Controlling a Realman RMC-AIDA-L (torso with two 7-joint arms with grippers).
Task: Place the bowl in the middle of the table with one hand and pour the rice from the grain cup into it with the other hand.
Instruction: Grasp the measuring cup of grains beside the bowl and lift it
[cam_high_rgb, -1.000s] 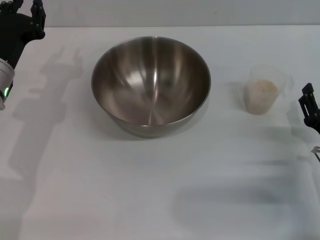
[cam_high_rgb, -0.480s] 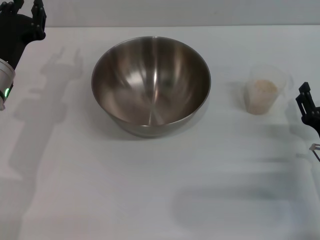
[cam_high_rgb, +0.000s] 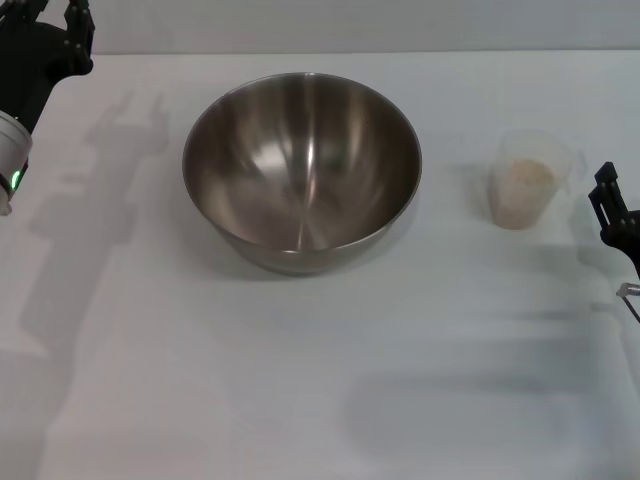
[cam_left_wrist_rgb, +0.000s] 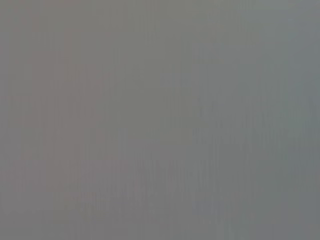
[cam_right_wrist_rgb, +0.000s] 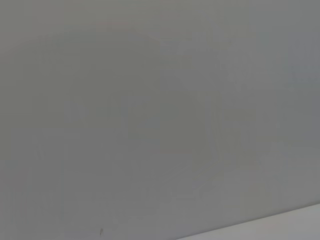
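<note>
Bowl: the bowl (cam_high_rgb: 301, 170) stands upright and empty near the middle of the table (cam_high_rgb: 320, 380), so you may judge the placing step done.
Grain cup: the grain cup (cam_high_rgb: 529, 182) stands upright, well apart from the bowl on its right, with the rice (cam_high_rgb: 526, 176) heaped inside.
Right gripper: your right gripper (cam_high_rgb: 617, 214) sits at the table's right edge; the cup is just beside its fingers, toward the bowl and slightly farther from you. It holds nothing, and it is open.
Left gripper: your left gripper (cam_high_rgb: 48, 38) is at the far left corner, fingers spread and empty, well apart from both things.
Nearer arm: the right, clearly.
Cup axis: vertical, so reach in sideways.
</note>
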